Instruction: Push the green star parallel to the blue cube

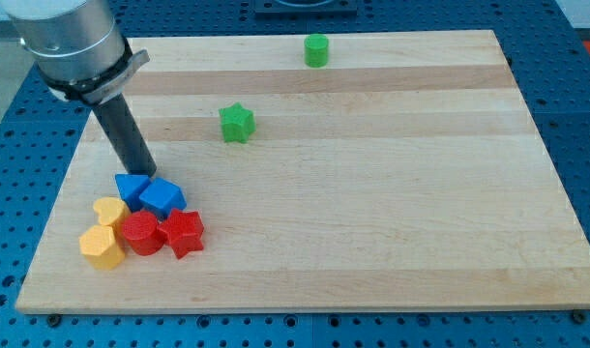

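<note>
The green star (236,123) lies on the wooden board (372,193) at the upper left of centre, alone. The blue cube (162,198) sits in a cluster at the view's lower left, touching a blue triangular block (132,187) on its left. My tip (145,174) is at the top edge of that cluster, right at the gap between the two blue blocks, well below and left of the green star.
A green cylinder (316,49) stands near the board's top edge. In the cluster lie a red cylinder (140,234), a red star (185,233), a yellow heart (108,211) and a yellow block (103,246). The board's left edge is close to the cluster.
</note>
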Tool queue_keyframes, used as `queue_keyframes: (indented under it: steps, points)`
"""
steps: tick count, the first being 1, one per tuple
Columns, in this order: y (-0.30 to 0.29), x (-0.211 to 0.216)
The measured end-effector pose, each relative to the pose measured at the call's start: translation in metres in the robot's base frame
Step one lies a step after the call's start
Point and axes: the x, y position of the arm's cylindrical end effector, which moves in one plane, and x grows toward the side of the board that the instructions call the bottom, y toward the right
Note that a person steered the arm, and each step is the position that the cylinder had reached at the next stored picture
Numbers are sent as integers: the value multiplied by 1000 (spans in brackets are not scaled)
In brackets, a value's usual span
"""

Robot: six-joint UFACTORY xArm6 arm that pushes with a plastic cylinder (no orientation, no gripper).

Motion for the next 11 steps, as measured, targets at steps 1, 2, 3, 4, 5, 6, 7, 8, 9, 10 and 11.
queue_keyframes:
  steps: [1,2,3,4,5,6,7,8,9,10,11]
  points:
    - [0,-37]
    - [16,-80]
    - [54,-109]
    - [88,-112]
    - [103,-99]
    - [104,-79]
    - [104,-54]
    - [104,-33]
    - [105,-8]
    - [106,15]
    - [109,39]
